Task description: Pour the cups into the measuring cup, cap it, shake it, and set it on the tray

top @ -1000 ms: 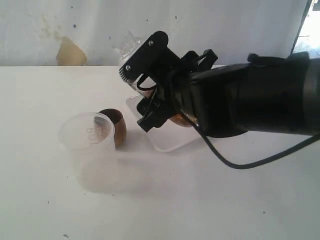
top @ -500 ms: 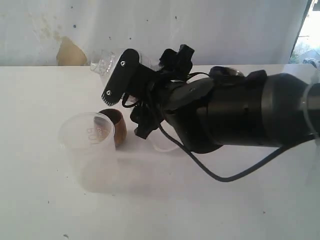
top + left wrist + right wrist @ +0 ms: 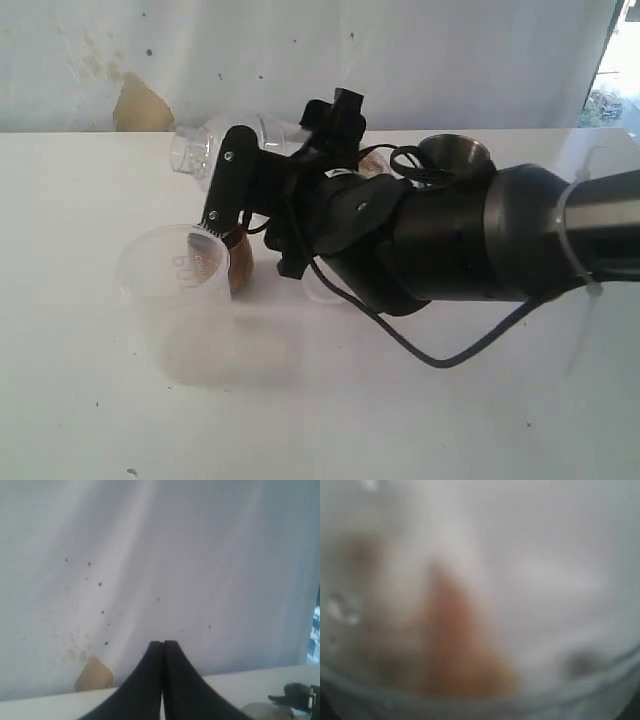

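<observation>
1. The right gripper [image 3: 262, 150] grips the clear tumbler [image 3: 200, 148] between widely spread jaws, tipped on its side. Its open mouth points away from the wrist.
2. From the right wrist, the held cup's wall and rim fill the whole blurred view. An orange-brown smear shows through it, and nothing else can be made out there.
3. Just below the near jaw stands the brown wooden cup [image 3: 238, 268], upright on the white table [image 3: 400, 420]. Whether the jaw touches its rim I cannot tell.
4. A frosted beaker [image 3: 180, 290] stands just beside the wooden cup, below the held cup's mouth. It covers part of the wooden cup from the exterior camera.
5. Under the wrist, behind the jaws, a pale corner of the tray [image 3: 320, 292] shows, and the arm hides the rest.
6. Well behind the jaws, beyond the forearm, the steel tumbler [image 3: 455, 155] stands upright. Only its upper part clears the arm.
7. The left gripper [image 3: 162, 650] has its jaws pressed together with nothing between them. Beyond them are the white wall [image 3: 150, 555] and a tan patch [image 3: 92, 676] low on it.
</observation>
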### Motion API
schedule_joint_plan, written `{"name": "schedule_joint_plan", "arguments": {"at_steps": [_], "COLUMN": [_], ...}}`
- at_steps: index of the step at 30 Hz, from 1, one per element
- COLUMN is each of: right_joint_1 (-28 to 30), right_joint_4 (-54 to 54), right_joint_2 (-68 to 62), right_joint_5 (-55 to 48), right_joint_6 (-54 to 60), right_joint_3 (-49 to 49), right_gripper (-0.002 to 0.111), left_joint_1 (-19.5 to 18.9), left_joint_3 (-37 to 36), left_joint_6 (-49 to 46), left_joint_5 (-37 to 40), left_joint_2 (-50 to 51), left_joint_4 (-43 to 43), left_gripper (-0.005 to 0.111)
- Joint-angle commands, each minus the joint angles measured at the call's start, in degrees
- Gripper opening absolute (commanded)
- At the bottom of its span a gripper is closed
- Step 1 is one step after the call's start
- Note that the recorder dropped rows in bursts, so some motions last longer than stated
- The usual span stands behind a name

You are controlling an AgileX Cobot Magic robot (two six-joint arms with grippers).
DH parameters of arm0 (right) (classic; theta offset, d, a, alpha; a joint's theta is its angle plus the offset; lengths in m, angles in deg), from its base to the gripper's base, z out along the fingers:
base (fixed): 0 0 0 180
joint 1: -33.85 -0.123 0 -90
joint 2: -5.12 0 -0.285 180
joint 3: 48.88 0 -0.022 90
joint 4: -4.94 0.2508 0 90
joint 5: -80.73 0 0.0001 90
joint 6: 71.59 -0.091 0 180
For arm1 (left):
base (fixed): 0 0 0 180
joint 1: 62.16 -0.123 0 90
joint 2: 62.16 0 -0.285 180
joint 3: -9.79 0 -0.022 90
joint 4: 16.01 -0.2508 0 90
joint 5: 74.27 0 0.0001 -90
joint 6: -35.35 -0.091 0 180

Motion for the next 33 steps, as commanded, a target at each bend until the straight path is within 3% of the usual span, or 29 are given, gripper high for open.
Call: {"name": "schedule_joint_plan", "arguments": {"at_steps": [1, 6, 33], "right_joint_1": [0.0, 0.0, 0.3], "right_joint_4": [-7.1, -12.0, -19.5], "right_joint_2": [0.8, 0.8, -3.5], "right_joint_5": [1.3, 1.6, 6.9], "right_joint_6": [0.9, 0.9, 0.9], "right_joint_3": [-0.3, -0.3, -0.3], "right_gripper": [0.0, 0.0, 0.0], "left_joint_1": [-0.1, -0.1, -0.1], "left_joint_3": [-9.6, -17.0, -24.5], "left_joint_6": [1.1, 1.4, 6.5], "left_joint_5": [-10.4, -10.3, -18.4], "left_joint_2": [-8.8, -14.9, -15.4], "left_joint_4": [0.4, 0.3, 0.5], "left_gripper": [0.0, 0.0, 0.0]}}
